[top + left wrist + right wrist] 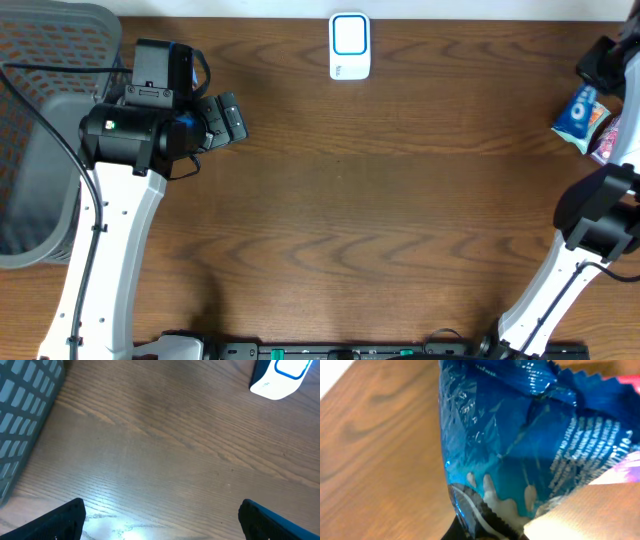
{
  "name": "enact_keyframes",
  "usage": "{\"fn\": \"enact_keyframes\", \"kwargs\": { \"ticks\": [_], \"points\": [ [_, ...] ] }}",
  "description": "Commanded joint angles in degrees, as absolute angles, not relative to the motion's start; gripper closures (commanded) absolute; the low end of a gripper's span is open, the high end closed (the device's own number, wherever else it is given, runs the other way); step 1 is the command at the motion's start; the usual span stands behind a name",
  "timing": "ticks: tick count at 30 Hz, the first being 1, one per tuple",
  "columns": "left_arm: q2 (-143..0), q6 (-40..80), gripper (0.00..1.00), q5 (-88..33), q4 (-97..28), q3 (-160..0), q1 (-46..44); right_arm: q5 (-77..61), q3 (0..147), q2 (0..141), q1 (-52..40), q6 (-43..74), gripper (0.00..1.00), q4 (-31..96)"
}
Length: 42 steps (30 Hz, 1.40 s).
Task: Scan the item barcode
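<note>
A blue snack packet hangs over the table's right edge, near a pink packet. The right end effector pinches the wrapper. The left end effector is spread wide and empty.

The slick, crinkled film could slip or fold over the barcode, spoiling the scan. The right wrist view best shows the wrapper's print. Only overhead shows the packet well apart from the white scanner at the far edge.

packet: blue glossy snack packet, crinkled, white print, serrated seam; held over far right edge of table
scanner: white scanner, blue-outlined face; back edge, centre
</note>
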<state>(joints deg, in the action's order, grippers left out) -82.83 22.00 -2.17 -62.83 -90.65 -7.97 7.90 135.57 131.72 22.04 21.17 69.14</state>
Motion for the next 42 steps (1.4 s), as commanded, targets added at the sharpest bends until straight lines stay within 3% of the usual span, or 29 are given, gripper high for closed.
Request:
{"fn": "enact_keyframes", "kwargs": {
  "ticks": [1,3,8,20,23,25,30,42],
  "points": [
    [-82.7,21.0,0.02,-1.4,-63.0,-90.9,-7.7,14.4,132.2,130.9,24.1,17.7,0.84,67.3],
    [-82.7,21.0,0.02,-1.4,-63.0,-90.9,-7.7,15.2,130.6,130.9,24.9,17.7,0.81,66.5],
    [-82.7,21.0,0.02,-1.4,-63.0,-90.9,-7.7,13.9,130.4,130.6,27.0,18.6,0.51,68.4],
    [-82.7,21.0,0.02,-1.4,-63.0,-90.9,-7.7,-7.7,131.2,114.7,28.7,18.7,0.37,76.1],
    [-82.7,21.0,0.02,-1.4,-63.0,-90.9,-7.7,-9.4,131.2,107.9,28.5,16.9,0.26,82.0],
    [-82.7,21.0,0.02,-1.4,-63.0,-90.9,-7.7,-9.3,131.2,103.9,28.3,15.9,0.11,86.0],
    [-82.7,21.0,0.02,-1.4,-63.0,-90.9,-7.7,-9.4,131.1,92.6,26.4,14.3,0.03,97.1],
    [-82.7,21.0,0.02,-1.4,-63.0,-90.9,-7.7,-17.8,107.4,68.5,13.6,11.7,0.01,97.3]
  ]
}}
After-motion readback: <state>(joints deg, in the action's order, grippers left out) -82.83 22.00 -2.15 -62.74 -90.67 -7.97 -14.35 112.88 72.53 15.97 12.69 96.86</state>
